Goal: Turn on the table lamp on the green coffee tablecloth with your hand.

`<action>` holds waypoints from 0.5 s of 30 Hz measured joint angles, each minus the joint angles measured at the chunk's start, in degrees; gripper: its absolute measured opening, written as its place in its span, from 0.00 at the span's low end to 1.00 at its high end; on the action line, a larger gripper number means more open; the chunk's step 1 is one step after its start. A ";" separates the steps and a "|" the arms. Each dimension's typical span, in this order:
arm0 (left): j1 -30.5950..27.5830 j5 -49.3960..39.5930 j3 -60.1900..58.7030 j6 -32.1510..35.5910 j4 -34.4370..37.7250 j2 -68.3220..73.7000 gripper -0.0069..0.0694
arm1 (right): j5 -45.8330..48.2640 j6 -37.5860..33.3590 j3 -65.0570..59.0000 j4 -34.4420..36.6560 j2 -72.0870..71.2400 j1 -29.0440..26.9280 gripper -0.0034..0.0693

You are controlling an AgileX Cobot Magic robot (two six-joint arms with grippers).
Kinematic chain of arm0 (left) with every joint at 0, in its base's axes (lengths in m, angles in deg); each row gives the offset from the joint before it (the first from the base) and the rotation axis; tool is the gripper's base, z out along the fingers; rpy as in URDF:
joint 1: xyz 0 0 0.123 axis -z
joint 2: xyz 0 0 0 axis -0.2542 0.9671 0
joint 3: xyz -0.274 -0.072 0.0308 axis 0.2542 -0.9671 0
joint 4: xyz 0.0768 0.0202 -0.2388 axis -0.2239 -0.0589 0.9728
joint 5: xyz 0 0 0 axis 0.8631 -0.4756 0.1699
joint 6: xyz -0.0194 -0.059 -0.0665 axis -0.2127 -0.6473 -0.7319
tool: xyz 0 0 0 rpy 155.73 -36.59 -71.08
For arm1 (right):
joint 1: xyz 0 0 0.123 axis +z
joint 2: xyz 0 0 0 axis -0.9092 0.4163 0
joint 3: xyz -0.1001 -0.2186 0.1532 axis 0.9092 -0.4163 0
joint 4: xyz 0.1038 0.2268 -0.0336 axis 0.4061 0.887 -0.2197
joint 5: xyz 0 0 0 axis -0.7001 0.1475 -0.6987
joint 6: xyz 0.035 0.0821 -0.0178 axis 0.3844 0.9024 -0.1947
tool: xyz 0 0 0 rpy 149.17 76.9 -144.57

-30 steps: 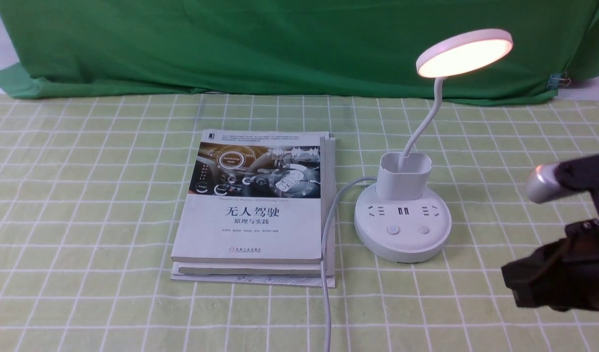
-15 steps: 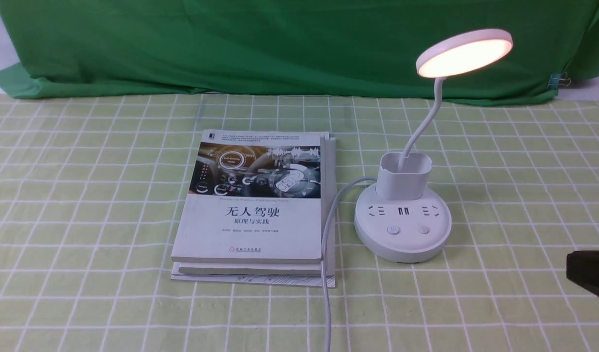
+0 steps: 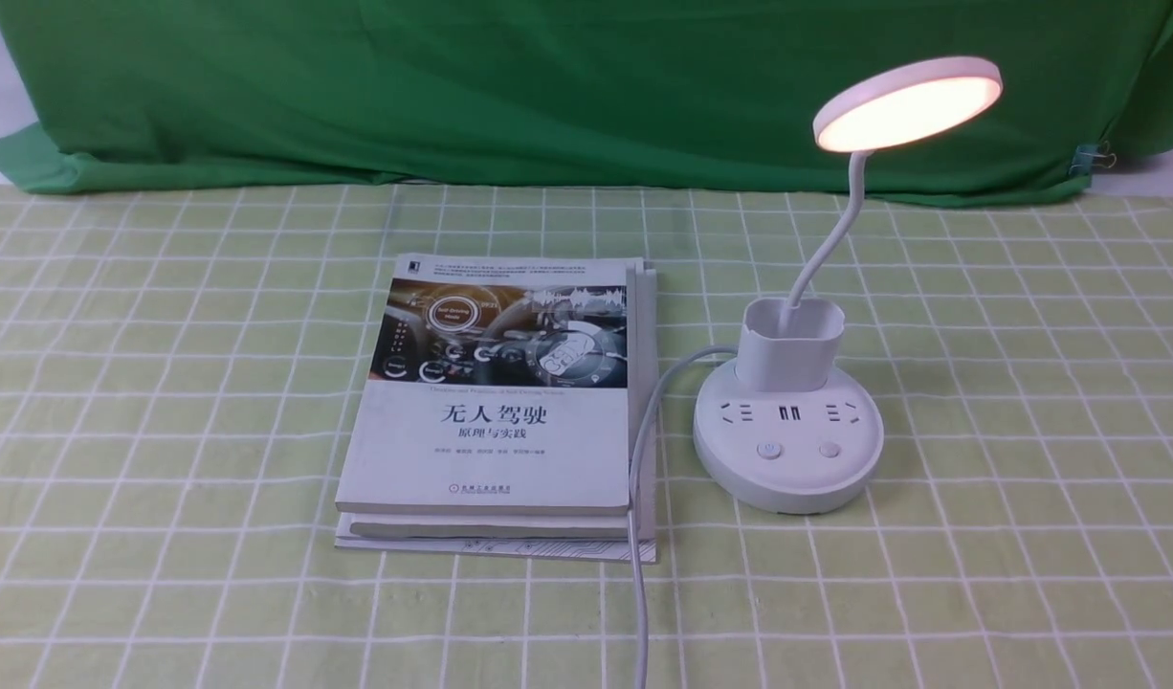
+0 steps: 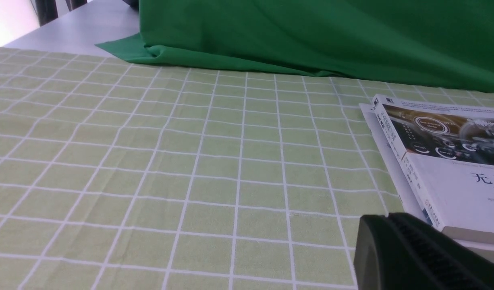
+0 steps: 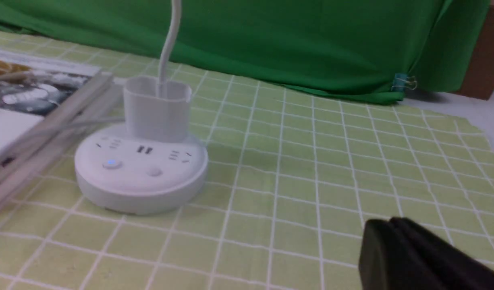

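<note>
**Item:** white plastic table lamp (image 3: 787,450) with round disc head (image 3: 907,100), standing on the yellow-green grid-checked tablecloth (image 3: 165,383), at 3 o'clock from the white paperback book (image 3: 496,411).
**Condition:** head glowing warm and one base button (image 5: 111,163) lit blue; task judged complete.
**Change:** right arm has gone from the front view, withdrawn past 4 o'clock.
**Right gripper** (image 5: 390,231): black jaws closed, empty, well apart from the lamp.
**Left gripper** (image 4: 392,241): fully closed, empty.

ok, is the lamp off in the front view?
No, the round head of the lamp glows warm orange.
</note>
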State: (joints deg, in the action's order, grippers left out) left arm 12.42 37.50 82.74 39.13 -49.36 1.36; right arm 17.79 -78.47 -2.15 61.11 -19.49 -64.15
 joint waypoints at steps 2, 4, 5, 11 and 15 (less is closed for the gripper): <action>0.00 0.00 0.00 0.00 0.00 0.00 0.09 | -0.77 1.21 -3.36 -1.51 -3.25 -0.13 0.08; 0.00 -0.05 0.00 0.00 0.00 0.00 0.09 | -0.83 3.20 -4.93 -2.39 -4.69 -0.31 0.08; 0.00 0.21 0.00 0.00 0.00 0.00 0.09 | -0.89 4.29 -5.10 -2.64 -4.98 -0.31 0.08; 0.00 0.15 0.00 0.00 0.00 0.00 0.09 | -0.53 6.26 -5.28 -3.34 -5.13 -0.31 0.08; 0.00 0.15 0.00 0.00 0.00 0.00 0.09 | -0.53 7.94 -5.28 -3.39 -5.13 -0.31 0.08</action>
State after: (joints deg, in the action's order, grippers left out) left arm 12.42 37.64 82.74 39.13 -49.36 1.36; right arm 17.26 -70.52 -7.43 57.73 -24.62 -64.46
